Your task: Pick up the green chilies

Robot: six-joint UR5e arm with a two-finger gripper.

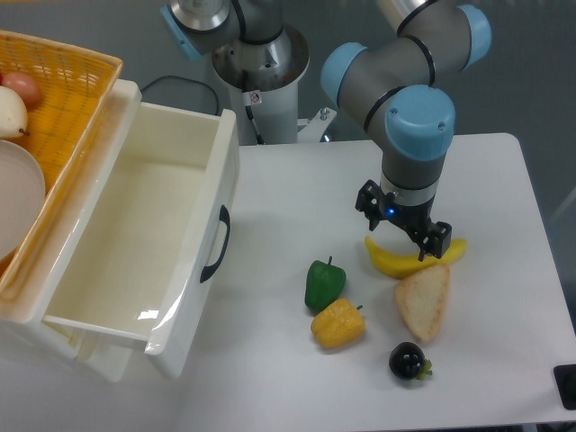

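The green chilies [324, 284] are a small glossy dark-green toy pepper with a short stem, lying on the white table near its middle. My gripper [402, 224] hangs to the right of it and a little further back, over a yellow banana [405, 261]. Its two black fingers are spread wide, so it is open with nothing held between them. A clear gap of table separates the gripper from the green chilies.
A yellow pepper [337, 324] touches the green one on its front right. A bread slice [423, 301] and a dark berry [409, 362] lie to the right. A white open drawer box [220, 193] and a yellow basket [72, 90] fill the left.
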